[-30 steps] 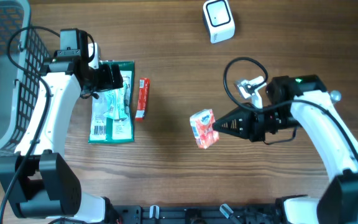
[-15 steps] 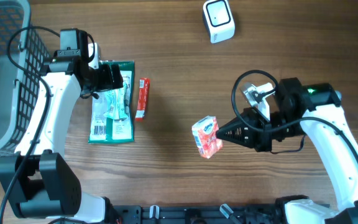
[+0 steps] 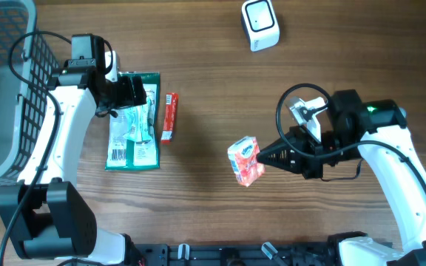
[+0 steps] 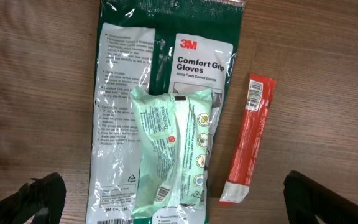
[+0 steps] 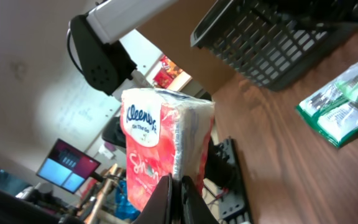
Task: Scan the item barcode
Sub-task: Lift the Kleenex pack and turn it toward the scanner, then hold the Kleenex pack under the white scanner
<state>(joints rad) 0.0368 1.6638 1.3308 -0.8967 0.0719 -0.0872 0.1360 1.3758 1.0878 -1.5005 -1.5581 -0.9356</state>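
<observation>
The right fingers (image 3: 271,156) were pressed together on one edge of a red-and-white Kleenex tissue pack (image 3: 245,160), holding it tilted, raised off the wooden counter (image 3: 198,59), right of centre. A white scanner (image 3: 260,25) sat well apart near the far edge. The left fingers (image 4: 33,198) hung spread wide over a green gloves packet (image 4: 166,56), which had a pale green wipes pack (image 4: 173,149) lying on it and a red sachet (image 4: 248,143) just beside. A dark basket (image 3: 6,74) stood at the far left.

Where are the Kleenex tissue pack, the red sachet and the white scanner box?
Kleenex tissue pack (image 5: 143,168): right wrist view, on its red printed front.
red sachet (image 4: 248,142): left wrist view, on the middle of its length.
white scanner box (image 3: 260,23): overhead view, on its top face.
</observation>
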